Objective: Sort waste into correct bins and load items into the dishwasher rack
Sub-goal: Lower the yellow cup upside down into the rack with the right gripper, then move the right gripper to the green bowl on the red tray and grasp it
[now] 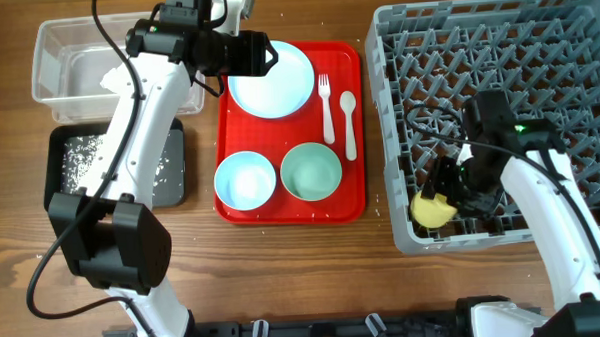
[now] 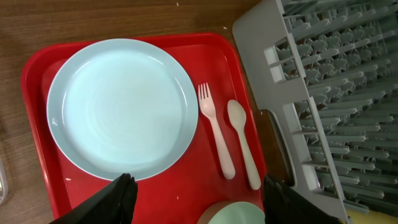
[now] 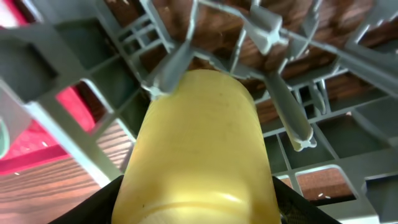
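Observation:
A pale blue plate (image 1: 272,79) lies at the back of the red tray (image 1: 351,57), with a white fork (image 1: 326,108) and spoon (image 1: 348,122) to its right. Two bowls (image 1: 245,178) (image 1: 311,171) sit at the tray's front. My left gripper (image 1: 266,56) is open and empty above the plate; in the left wrist view its fingers (image 2: 199,199) straddle the tray below the plate (image 2: 121,106). My right gripper (image 1: 449,186) is opening around the yellow cup (image 1: 432,210) inside the grey rack's (image 1: 575,19) front left corner. The cup (image 3: 199,143) fills the right wrist view among pegs.
A clear tub (image 1: 50,42) with white paper inside stands at the back left. A black tray (image 1: 175,163) with pale crumbs lies in front of it. The fork (image 2: 214,134), spoon (image 2: 242,146) and rack (image 2: 336,93) also show in the left wrist view.

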Robot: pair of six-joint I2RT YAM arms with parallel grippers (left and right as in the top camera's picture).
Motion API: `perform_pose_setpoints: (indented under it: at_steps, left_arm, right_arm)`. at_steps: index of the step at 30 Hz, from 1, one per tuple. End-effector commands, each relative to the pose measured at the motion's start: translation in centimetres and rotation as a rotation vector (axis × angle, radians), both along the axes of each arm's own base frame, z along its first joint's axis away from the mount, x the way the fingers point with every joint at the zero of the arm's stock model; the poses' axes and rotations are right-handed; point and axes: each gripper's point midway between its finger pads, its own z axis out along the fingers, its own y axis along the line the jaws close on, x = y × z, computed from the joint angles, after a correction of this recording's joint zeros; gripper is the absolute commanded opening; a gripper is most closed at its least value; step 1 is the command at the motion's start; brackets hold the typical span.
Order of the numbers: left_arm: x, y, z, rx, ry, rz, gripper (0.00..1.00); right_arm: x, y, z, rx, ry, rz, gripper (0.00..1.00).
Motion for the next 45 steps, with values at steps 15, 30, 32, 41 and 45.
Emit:
perform_pose_setpoints:
  at_steps: [15,30,32,41,45]
  left_arm:
    - [0.3,0.2,1.0,0.007,-0.036,-0.001,0.7]
    - [0.4,0.3,1.1,0.006,-0.036,0.004,0.77]
    - [0.8,1.2,0.8,0.026,-0.014,0.092,0.77]
    - [1.9,4.6,0.1,0.104,0.017,0.366,0.78]
    - [2.1,5.0,0.0,0.12,0.012,0.386,0.79]
  right_arm:
    - [4.2,0.9,5.8,0.041,-0.2,0.091,0.81]
    - [12.6,9.6,12.3,0.225,-0.594,0.259,0.65]
    - [13.0,10.9,11.1,0.202,-0.572,0.264,0.65]
    - [13.9,17.7,4.0,0.21,-0.437,0.376,0.6]
    - [14.0,18.1,0.7,0.181,-0.362,0.36,0.56]
